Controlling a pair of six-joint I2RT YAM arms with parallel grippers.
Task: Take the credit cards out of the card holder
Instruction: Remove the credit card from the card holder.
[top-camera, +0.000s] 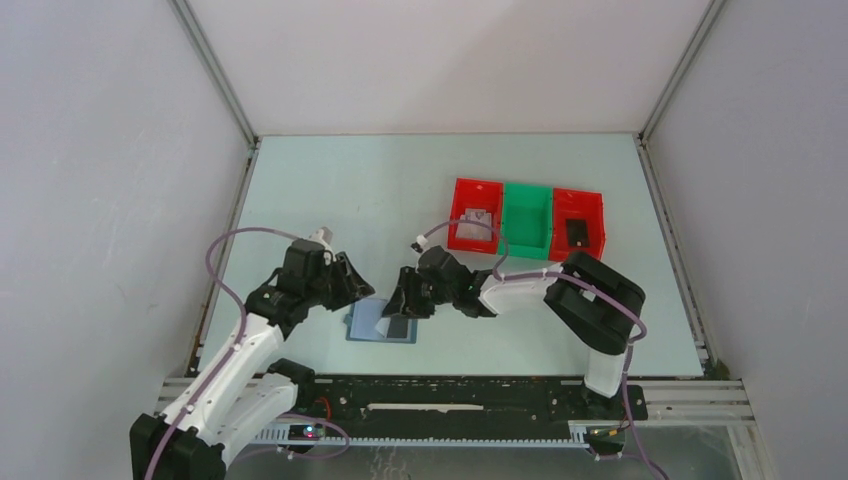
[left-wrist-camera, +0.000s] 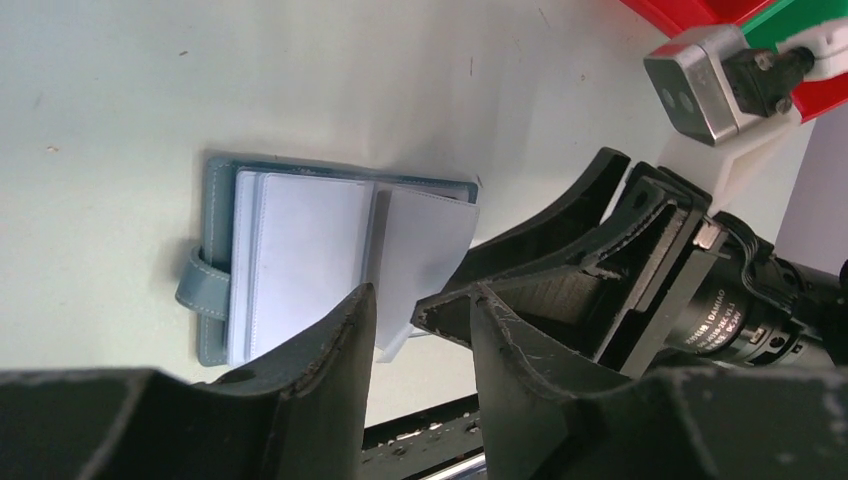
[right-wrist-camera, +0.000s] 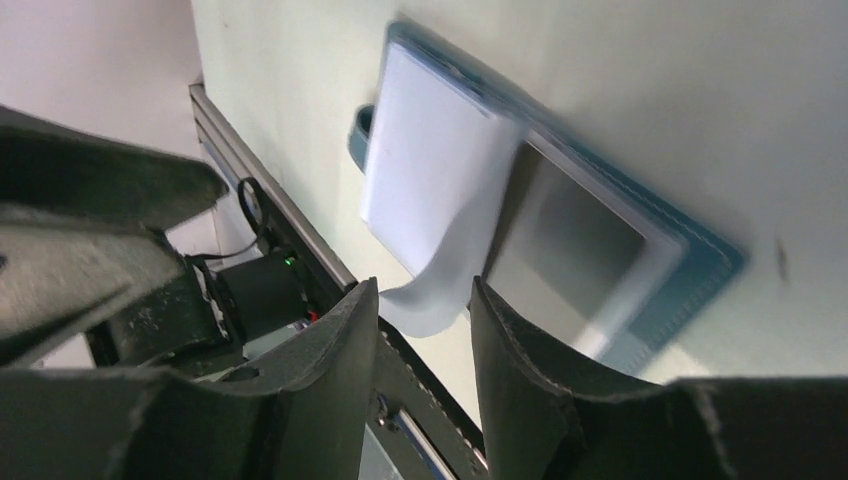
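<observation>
The blue-teal card holder (top-camera: 372, 322) lies open on the table near the front edge. In the left wrist view its pale inner leaves (left-wrist-camera: 300, 255) lie flat and one leaf (left-wrist-camera: 425, 240) stands lifted. In the right wrist view the card holder (right-wrist-camera: 700, 270) shows a grey credit card (right-wrist-camera: 575, 240) in its right pocket, and the lifted leaf (right-wrist-camera: 440, 270) curls down between the fingertips. My right gripper (right-wrist-camera: 424, 300) is open at the holder's right half, also seen from the top (top-camera: 402, 305). My left gripper (left-wrist-camera: 420, 305) is open and empty, hovering at the holder's left side (top-camera: 360, 290).
Red, green and red bins stand in a row at the back right. The left red bin (top-camera: 460, 195) holds a grey card (top-camera: 478, 222), the green bin (top-camera: 528, 192) looks empty, and the right red bin (top-camera: 598, 205) holds a black card (top-camera: 577, 234). The black front rail (top-camera: 450, 395) runs just in front of the holder.
</observation>
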